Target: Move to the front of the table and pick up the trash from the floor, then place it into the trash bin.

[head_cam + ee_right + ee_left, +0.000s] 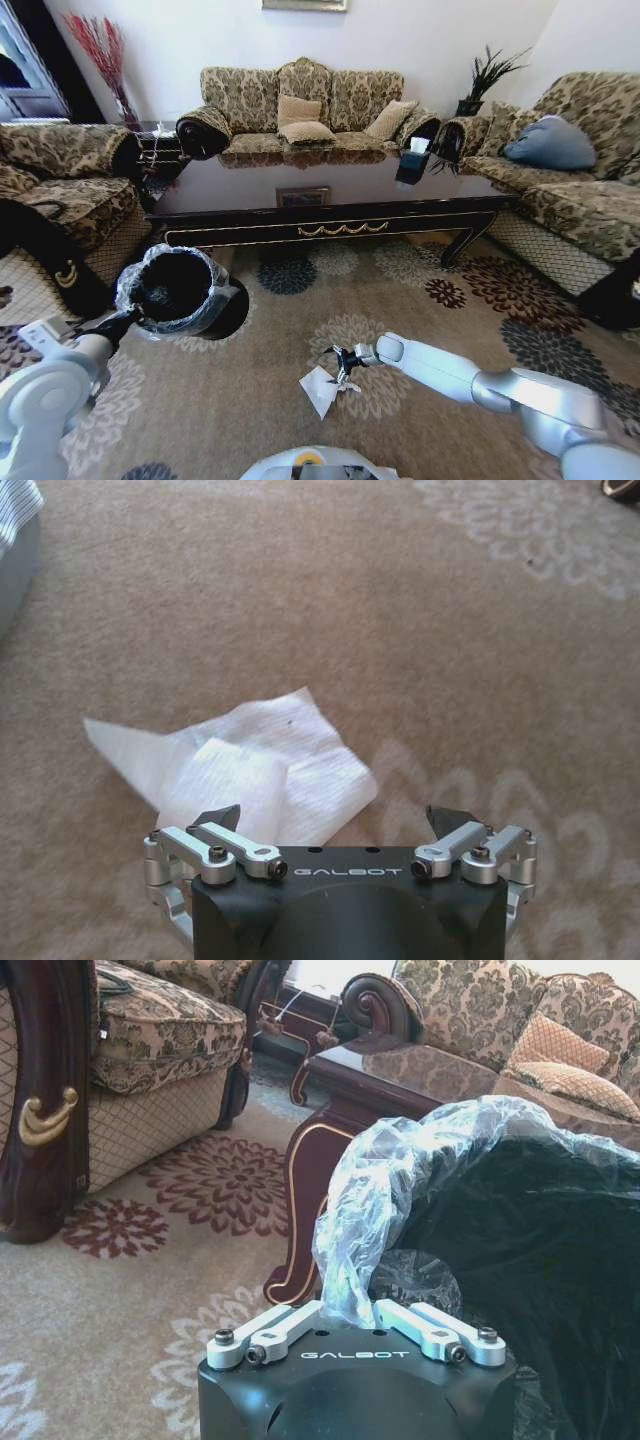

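- Carpet (230,400) with a flower pattern covers the floor of this sitting room, with sofas on three sides and the table (330,205) in the middle.
- On the carpet, in front of the robot, lies the paper (320,388), a white creased sheet with one corner pointing away; no bottle or small piece can be made out.
- I judge the paper very light, soft and easy to crush. It will not slip much, but it lies nearly flat, so the best hold is probably at the raised fold in its middle, where the jaws can pinch from both sides.
- Right gripper (343,368) is low, just beside the paper's far edge. From the right wrist view (338,825) its jaws are spread wide, the paper (250,770) partly between them.
- Left gripper (348,1310) is shut on the bag (400,1180) at the rim of the bin (178,290), its jaws pressed together on the clear plastic.
- This bin is held up off the carpet to the robot's left, close to the table's curved leg, its mouth open upward.
- Between paper and bin the carpet is free. The table edge stands well apart from the paper, so I judge there is good room to lift and swing left.
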